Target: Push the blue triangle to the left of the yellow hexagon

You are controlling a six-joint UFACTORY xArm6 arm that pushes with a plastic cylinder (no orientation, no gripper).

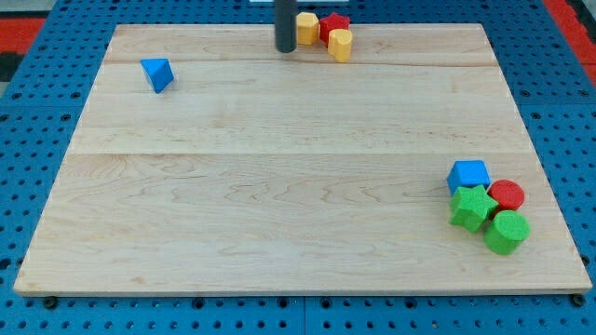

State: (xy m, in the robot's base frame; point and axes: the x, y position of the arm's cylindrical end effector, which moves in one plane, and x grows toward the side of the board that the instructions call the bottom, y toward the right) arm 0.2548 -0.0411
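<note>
The blue triangle lies near the board's upper left. The yellow hexagon sits at the view's top centre, touching a red block and a yellow heart. My tip stands just left of the yellow hexagon, close beside it, and far to the right of the blue triangle.
At the lower right a cluster: a blue cube, a red cylinder, a green star and a green cylinder. The wooden board lies on a blue pegboard surface.
</note>
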